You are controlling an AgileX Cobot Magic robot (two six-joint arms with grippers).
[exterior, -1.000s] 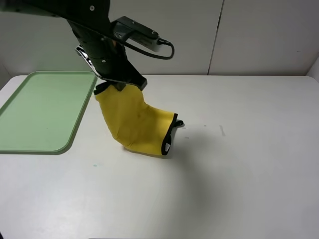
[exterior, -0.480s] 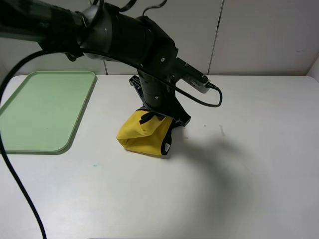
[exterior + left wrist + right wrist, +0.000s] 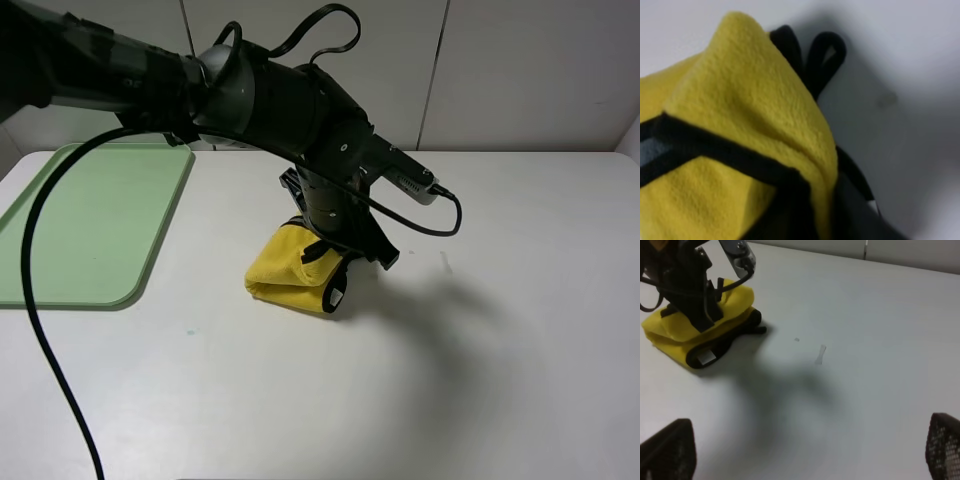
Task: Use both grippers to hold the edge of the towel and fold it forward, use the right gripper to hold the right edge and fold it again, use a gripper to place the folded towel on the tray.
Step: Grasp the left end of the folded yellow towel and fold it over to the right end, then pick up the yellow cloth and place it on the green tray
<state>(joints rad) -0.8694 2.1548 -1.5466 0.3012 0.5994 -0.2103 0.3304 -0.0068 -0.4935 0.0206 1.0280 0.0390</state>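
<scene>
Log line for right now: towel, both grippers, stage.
towel: folded bundle on table, off tray | left gripper: down on towel, grip hidden | right gripper: open, away from towel | stage: tray placement pending

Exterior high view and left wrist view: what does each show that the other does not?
Only the exterior high view shows the green tray and the left arm bent over the towel. Only the left wrist view shows the towel's fleecy surface and black loop close up. Both show the yellow towel with black trim on the white table.
</scene>
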